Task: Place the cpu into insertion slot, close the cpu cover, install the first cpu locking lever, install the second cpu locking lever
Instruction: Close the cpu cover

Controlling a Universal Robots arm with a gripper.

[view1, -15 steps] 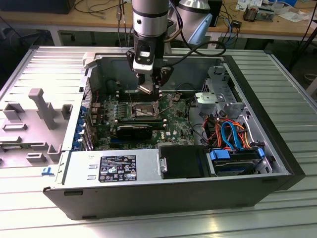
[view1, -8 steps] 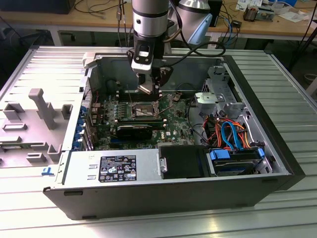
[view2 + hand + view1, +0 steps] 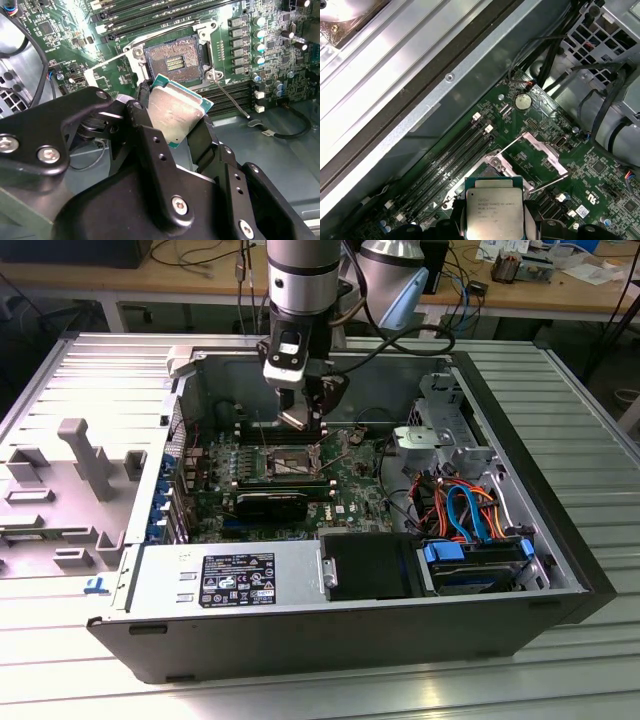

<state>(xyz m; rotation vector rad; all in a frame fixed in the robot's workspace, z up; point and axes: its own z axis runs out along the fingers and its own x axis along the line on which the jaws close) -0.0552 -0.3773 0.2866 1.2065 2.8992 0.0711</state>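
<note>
The gripper (image 3: 172, 122) is grasping the cpu (image 3: 177, 110), holding it tilted, apart from the bare insertion slot (image 3: 173, 61). Placement is pending, likely calling for levelling and squaring.

Counted per kind: 1 cpu (image 3: 493, 210), 1 gripper (image 3: 172, 120), 1 insertion slot (image 3: 172, 60), 1 cpu cover (image 3: 545, 150) at the insertion slot's edge, 1 coin cell (image 3: 522, 102) near the insertion slot, 1 black card (image 3: 272, 503) just beside the insertion slot, 1 power supply (image 3: 230, 578) well apart from the insertion slot

Print is borne by the cpu (image 3: 494, 210) and by a label (image 3: 239, 579) on the power supply (image 3: 160, 582). Only "Intel Xeon" on the cpu can be read.
</note>
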